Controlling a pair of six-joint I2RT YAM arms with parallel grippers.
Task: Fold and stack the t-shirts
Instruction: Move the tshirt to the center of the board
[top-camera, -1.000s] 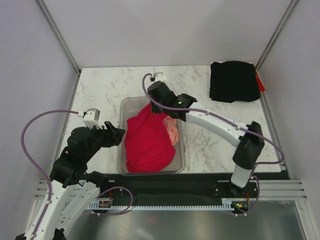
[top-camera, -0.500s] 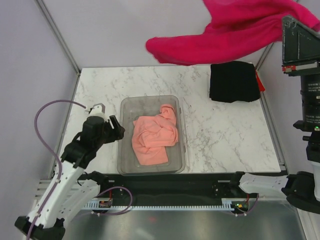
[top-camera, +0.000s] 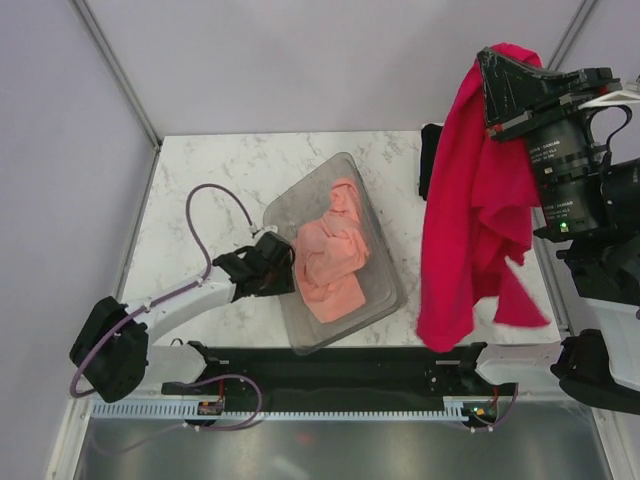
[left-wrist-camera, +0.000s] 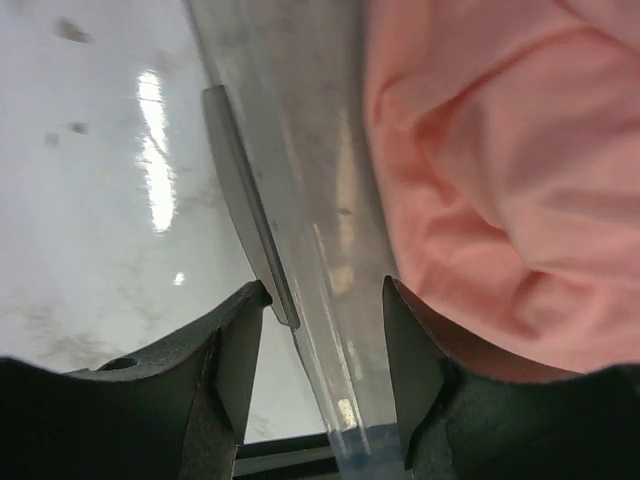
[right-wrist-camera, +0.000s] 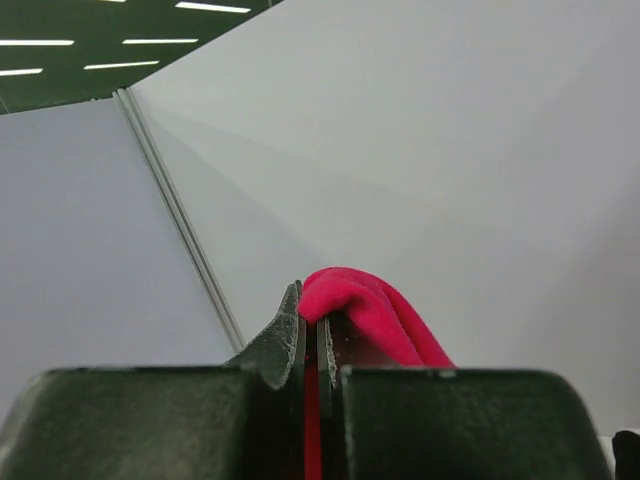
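My right gripper (top-camera: 487, 62) is raised high at the right, close to the top camera. It is shut on a fold of the crimson red t-shirt (top-camera: 470, 220), which hangs down long and loose; in the right wrist view (right-wrist-camera: 312, 312) the red cloth (right-wrist-camera: 372, 312) is pinched between the shut fingers. The salmon-pink t-shirt (top-camera: 335, 255) lies crumpled in the clear plastic bin (top-camera: 300, 198). My left gripper (top-camera: 285, 270) is open and straddles the bin's left wall (left-wrist-camera: 300, 200), with the pink shirt (left-wrist-camera: 500, 180) just inside. The black t-shirt (top-camera: 428, 160) lies at the back right, mostly hidden behind the red one.
The bin sits skewed on the white marble table (top-camera: 200, 180), its near end turned to the right. Grey walls close in the left, back and right sides. A black rail (top-camera: 330, 365) runs along the near edge.
The right gripper lifted the red shirt out of the bin and swung it to the right, where it now hangs. The left gripper moved onto the bin's left wall, and the bin turned askew.
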